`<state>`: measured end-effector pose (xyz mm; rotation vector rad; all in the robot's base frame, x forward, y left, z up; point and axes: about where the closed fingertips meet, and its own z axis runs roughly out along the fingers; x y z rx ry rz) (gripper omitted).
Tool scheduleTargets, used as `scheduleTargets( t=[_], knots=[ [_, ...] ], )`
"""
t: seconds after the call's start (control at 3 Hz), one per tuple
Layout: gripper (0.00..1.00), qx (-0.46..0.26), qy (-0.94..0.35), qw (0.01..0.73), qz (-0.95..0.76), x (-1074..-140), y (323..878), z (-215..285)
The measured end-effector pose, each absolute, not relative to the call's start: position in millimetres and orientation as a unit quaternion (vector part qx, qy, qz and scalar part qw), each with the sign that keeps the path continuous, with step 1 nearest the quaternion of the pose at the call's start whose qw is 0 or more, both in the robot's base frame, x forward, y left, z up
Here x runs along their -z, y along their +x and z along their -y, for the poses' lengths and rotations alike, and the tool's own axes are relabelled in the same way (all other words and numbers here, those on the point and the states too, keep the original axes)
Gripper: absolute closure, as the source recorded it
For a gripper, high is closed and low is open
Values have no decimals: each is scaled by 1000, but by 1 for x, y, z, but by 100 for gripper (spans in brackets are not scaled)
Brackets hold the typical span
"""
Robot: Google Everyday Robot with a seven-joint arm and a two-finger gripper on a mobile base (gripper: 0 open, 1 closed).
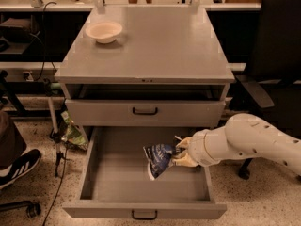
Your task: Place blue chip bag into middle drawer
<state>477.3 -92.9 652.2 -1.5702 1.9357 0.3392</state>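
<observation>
**Ground:** Grey drawer pulled out yet?

**Operator:** Yes, I see the middle drawer [117,185] fully open under the closed upper drawer [145,112].

**Ground:** And the bag?

**Operator:** The blue chip bag [159,158] hangs inside that open drawer, right of centre. My gripper [178,153] reaches in from the right, pinching the bag's right edge tight.

**Ground:** Does it touch the bottom?

**Operator:** I can't tell. A bowl [104,31] sits back-left on the cabinet top [160,51], and a green bag [73,134] lies beside the cabinet
</observation>
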Motion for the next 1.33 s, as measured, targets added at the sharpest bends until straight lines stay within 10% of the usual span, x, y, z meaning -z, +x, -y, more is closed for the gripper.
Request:
scheduleTargets(
  t=[0.67, 1.33],
  knots=[
    [97, -173, -592, 311, -723, -567, 476, 61],
    [53, -212, -568, 321, -728, -483, 488, 45]
  ],
)
